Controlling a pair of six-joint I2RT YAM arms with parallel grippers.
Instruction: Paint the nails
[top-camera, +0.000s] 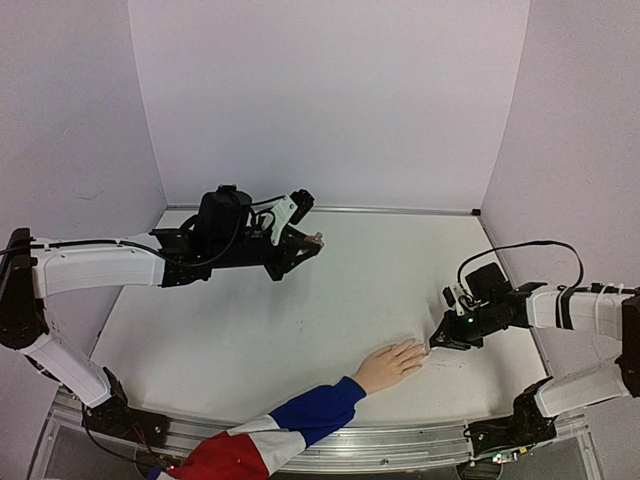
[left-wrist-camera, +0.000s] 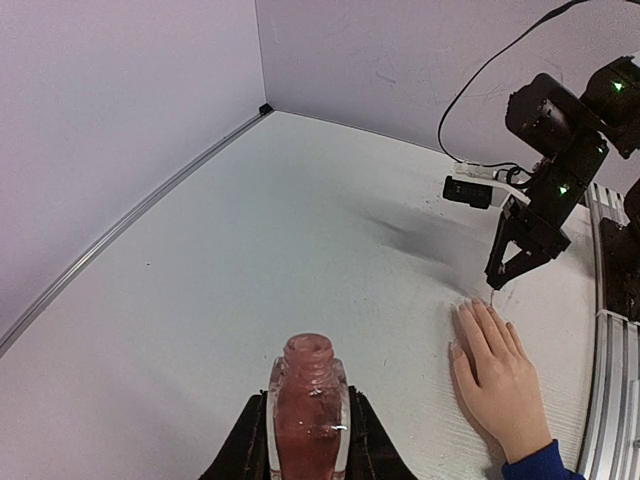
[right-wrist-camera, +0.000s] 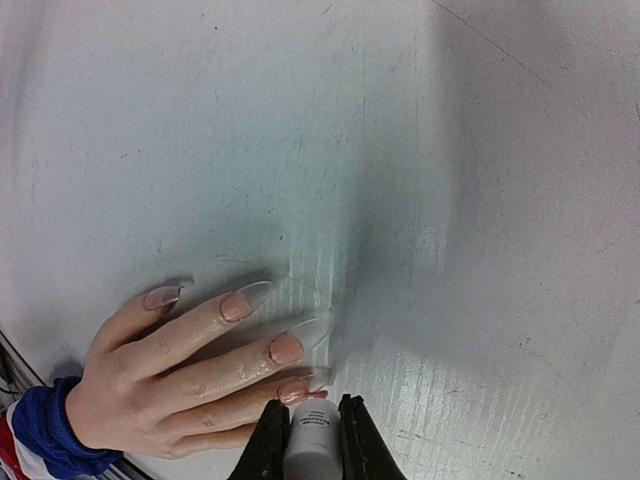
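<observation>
From the top camera, the left pincer (top-camera: 305, 245) is clamping shut on a small pinkish glass bottle (top-camera: 317, 238) and holding it above the white table (top-camera: 250, 340). It is well apart from the pale flesh-coloured hand (top-camera: 388, 366), which is lying palm-down near the front edge in a blue, white and red sleeve (top-camera: 300, 420). The right pincer (top-camera: 437, 343) is hanging just beside that hand's outstretched finger ends, but what it is gripping is too small to tell here. From the left wrist camera, the bottle is sitting uncapped between the two black fingers. Its threaded neck is gaping open, and pinkish-red polish (left-wrist-camera: 305, 420) is colouring the glass almost to the neck, so it seems well filled. From the right wrist camera, the right pincer is squeezing tight on a white cylindrical cap (right-wrist-camera: 313, 435), with the brush below it mostly hidden. The long almond-shaped nails (right-wrist-camera: 285, 348) are resting flat on the table, showing pink near their bases and clear at their tips. The one nearest the pincer is lying right at the cap's end, seemingly touching a small reddish brush tip. The step in hand looks like the painting itself, on that nearest nail. The next move is probably calling for a short, light stroke along the nail towards its tip, staying off the skin. A refill would mean bringing the cap across to the open bottle.
</observation>
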